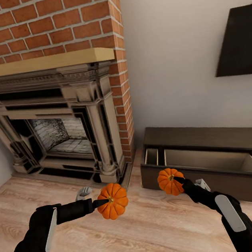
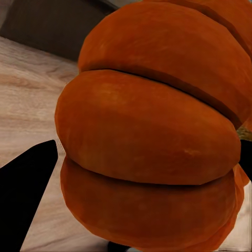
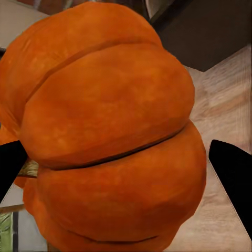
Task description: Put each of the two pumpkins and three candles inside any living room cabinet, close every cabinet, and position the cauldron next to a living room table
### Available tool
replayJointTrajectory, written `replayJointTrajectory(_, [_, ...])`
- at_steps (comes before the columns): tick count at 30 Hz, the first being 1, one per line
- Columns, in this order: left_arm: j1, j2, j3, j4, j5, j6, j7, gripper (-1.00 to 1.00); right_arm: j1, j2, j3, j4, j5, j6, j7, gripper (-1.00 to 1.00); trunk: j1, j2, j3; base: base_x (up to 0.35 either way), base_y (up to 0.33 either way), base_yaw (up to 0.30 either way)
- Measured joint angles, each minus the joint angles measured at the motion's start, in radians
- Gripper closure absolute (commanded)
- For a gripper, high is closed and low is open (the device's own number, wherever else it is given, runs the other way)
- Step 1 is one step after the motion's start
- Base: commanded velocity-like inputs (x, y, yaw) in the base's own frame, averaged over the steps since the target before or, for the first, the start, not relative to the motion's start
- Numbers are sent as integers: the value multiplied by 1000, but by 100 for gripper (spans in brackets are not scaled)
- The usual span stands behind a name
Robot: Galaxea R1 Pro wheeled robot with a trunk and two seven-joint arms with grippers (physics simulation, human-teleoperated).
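While both arms carry a load, the step in hand reads as bringing the pumpkins to the open drawer.
Room: brick chimney breast (image 1: 45, 21) with an ornate black-and-cream fireplace surround (image 1: 57, 124), pale wall, dark panel (image 1: 239, 44) hung at right.
Floor: pale wood planks (image 1: 150, 235), bare between robot and cabinet.
Cabinet: low dark-brown cabinet (image 1: 208, 134) against the wall; its drawer (image 1: 203, 158) stands pulled out, beige inside.
Larger pumpkin: larger pumpkin (image 1: 113, 201) clamped at the stem by the left gripper (image 1: 100, 203), above the floor.
Smaller pumpkin: smaller pumpkin (image 1: 170, 181) pinched by the right gripper (image 1: 178, 181), just before the drawer front.
Next move: likely calls for reaching over the drawer rim, then releasing each inside.
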Motion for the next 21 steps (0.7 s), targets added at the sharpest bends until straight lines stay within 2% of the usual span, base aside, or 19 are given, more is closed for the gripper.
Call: replayJointTrajectory(21, [0, 0, 0, 0, 0, 0, 0, 100, 0, 0, 0, 8, 1, 0, 1, 100, -81, 147, 66, 0, 0, -288])
